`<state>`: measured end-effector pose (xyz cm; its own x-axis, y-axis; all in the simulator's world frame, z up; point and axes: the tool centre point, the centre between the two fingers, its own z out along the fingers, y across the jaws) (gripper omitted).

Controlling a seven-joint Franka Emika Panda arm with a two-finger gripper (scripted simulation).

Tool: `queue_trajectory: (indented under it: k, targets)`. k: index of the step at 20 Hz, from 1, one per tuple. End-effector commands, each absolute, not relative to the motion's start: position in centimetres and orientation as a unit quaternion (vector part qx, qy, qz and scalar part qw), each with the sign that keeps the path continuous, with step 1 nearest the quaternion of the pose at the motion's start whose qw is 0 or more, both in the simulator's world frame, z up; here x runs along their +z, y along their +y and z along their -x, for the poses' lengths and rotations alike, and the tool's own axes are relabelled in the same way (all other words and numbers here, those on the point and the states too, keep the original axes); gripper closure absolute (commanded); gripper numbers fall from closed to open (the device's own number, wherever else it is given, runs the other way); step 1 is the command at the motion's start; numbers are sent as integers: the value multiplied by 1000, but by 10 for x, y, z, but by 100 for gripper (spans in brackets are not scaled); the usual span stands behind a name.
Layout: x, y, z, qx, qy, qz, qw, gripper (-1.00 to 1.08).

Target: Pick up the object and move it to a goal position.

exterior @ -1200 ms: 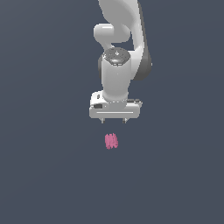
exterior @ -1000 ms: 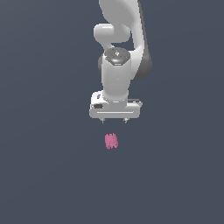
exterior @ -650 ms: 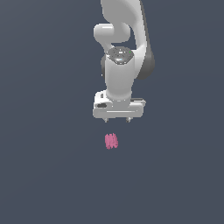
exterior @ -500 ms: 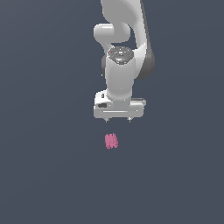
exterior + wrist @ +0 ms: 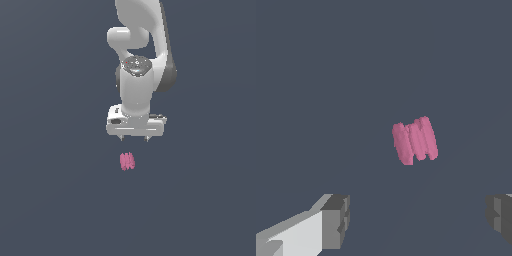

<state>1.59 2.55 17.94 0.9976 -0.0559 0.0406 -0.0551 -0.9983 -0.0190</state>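
While the white gripper (image 5: 134, 139) is held with its fingers (image 5: 335, 221) spread apart and nothing grasped, the pink blob (image 5: 127, 161) is seen just below it, untouched. Both are placed near the middle of the exterior view.

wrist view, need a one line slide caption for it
Open gripper with jaws spread wide, apart from the ridged pink object lying on the plain grey floor.

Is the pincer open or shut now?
Open. In the wrist view the pincer has its two fingers wide apart, nothing between them; the pink blob lies ahead, untouched.

claw (image 5: 133, 139): above object, apart | object (image 5: 127, 161): pink, ridged, on grey ground
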Motion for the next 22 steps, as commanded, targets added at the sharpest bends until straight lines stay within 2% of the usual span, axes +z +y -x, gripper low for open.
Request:
queue_trajectory:
  k: [1,22]
  targets:
    - [177,25,-17,-19,46,999,10,-92]
    - [138,13,-31,-5,320,947,13,-92]
